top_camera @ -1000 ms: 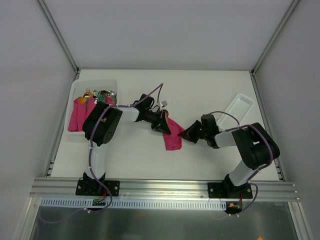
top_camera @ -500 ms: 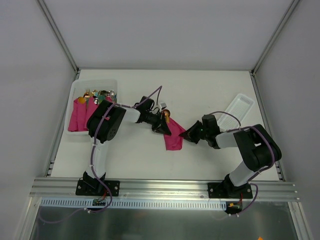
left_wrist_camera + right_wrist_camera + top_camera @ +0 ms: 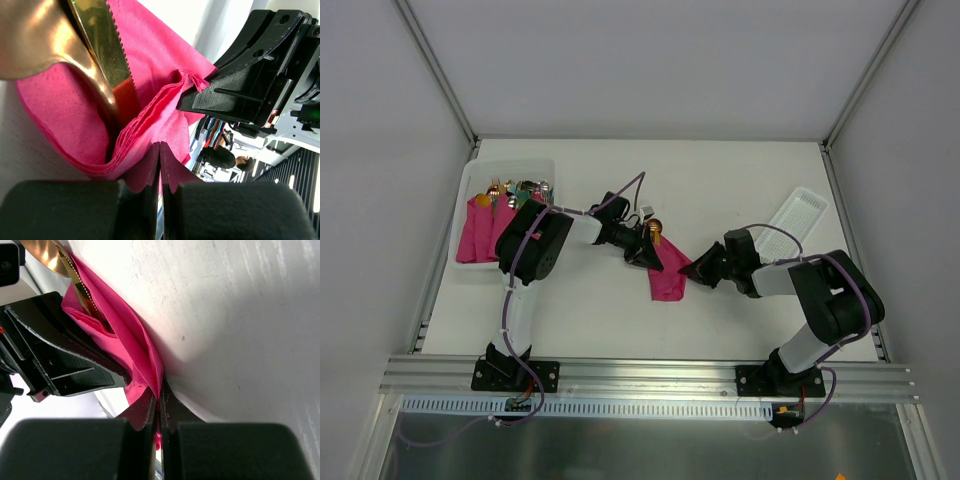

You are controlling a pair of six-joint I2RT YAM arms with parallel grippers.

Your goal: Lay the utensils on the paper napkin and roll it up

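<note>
At the far left of the desk (image 3: 720, 170) stands a clear plastic bin (image 3: 467, 185), holding pink napkin bundles (image 3: 475, 235) with mixed cutlery tips showing at their far end; the left arm reaches from beside it toward the middle of the desk. The left hand (image 3: 654, 260) sits low at the upper left corner of the paper napkin (image 3: 666, 285); in its wrist view the left hand (image 3: 160, 152) has its two fingers pressed together, with a layer of the folded pink paper pinched between the tips. The utensils (image 3: 653, 227) lie inside the napkin's folds; only a round gold bowl pokes out at the far end from above; up close the utensils (image 3: 102, 45) show as a gold spoon bowl and a serrated gold blade lying against the pink paper, with the napkin (image 3: 150, 55) wrapped loosely around them. The napkin lies on the desk as a narrow folded strip between the two hands, its length running from far to near. The right hand (image 3: 686, 268) touches the strip's right edge; in its own view the right hand (image 3: 159, 397) is likewise closed tight, nipping the napkin (image 3: 135, 350) at its edge where it meets the desk. Further right, well apart, a white tray (image 3: 798, 215) lies tilted near the desk's right side.
</note>
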